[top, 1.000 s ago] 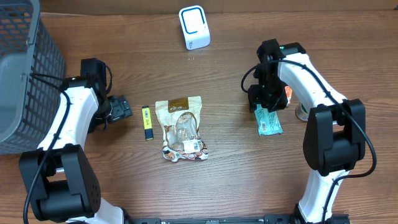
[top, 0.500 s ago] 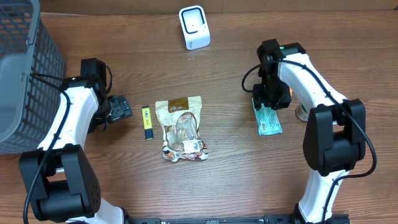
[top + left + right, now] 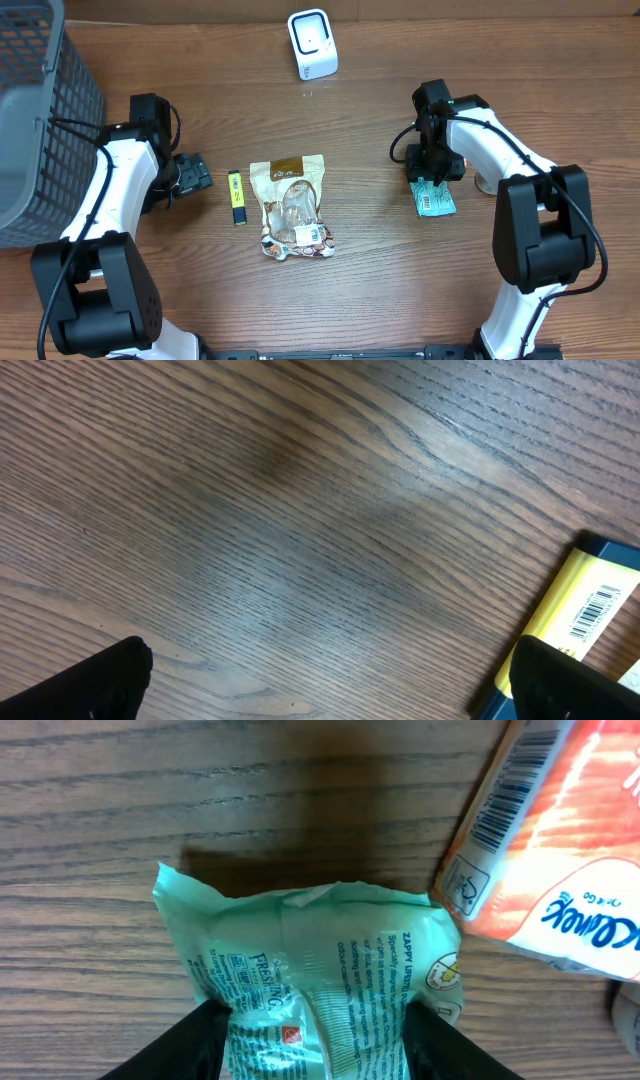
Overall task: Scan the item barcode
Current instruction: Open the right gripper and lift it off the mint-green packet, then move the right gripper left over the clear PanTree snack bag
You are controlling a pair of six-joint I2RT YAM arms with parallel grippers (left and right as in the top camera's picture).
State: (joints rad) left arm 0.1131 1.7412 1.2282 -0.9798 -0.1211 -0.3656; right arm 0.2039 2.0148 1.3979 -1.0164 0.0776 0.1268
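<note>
A pale green packet [image 3: 320, 950] with printed text lies on the wooden table at the right [image 3: 436, 200]. My right gripper [image 3: 315, 1030] is partly open over it, one black finger at each side; in the overhead view the right gripper [image 3: 432, 172] stands over the packet's far end. The white barcode scanner [image 3: 312, 43] sits at the far middle of the table. My left gripper [image 3: 330, 670] is open over bare wood, beside a yellow item with a barcode [image 3: 585, 615]. From above, the left gripper [image 3: 195, 175] is left of that yellow item [image 3: 236, 196].
An orange-and-white packet with a barcode [image 3: 550, 850] lies just right of the green one. A brown snack bag [image 3: 293, 205] rests at the centre. A grey mesh basket [image 3: 40, 120] fills the far left corner.
The right gripper has moved slightly toward the front and settled over the green packet, which has shifted a little. The left arm has not moved.
</note>
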